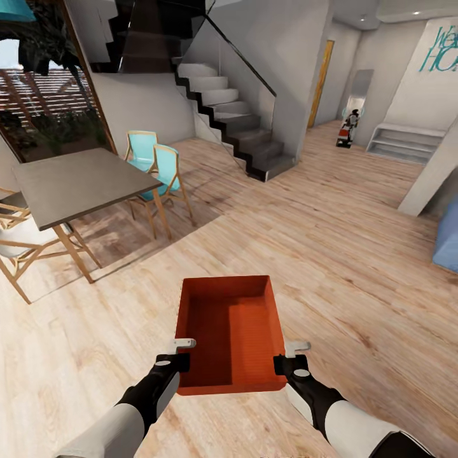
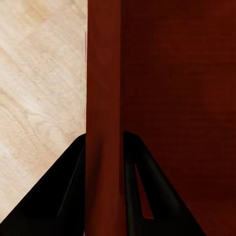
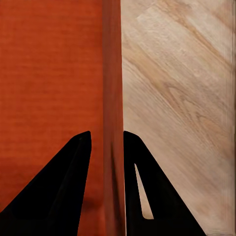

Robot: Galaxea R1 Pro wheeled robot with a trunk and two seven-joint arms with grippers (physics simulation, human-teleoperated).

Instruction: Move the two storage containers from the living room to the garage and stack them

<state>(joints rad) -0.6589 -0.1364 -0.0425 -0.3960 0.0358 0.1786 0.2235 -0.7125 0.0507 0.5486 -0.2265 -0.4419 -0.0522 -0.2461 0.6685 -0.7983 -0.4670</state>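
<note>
both grippers, left gripper (image 1: 180, 353) and right gripper (image 1: 287, 357), pinch storage container (image 1: 230, 331) walls above wood-plank floor (image 1: 356, 267).

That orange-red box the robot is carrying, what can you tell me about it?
The orange-red rectangular box is open-topped, thin-walled, empty and plain, perhaps plastic. It is held roughly level above the light wood-plank floor. The left gripper pinches its left wall and the right gripper its right wall, with black fingers on both sides of each wall.
</note>
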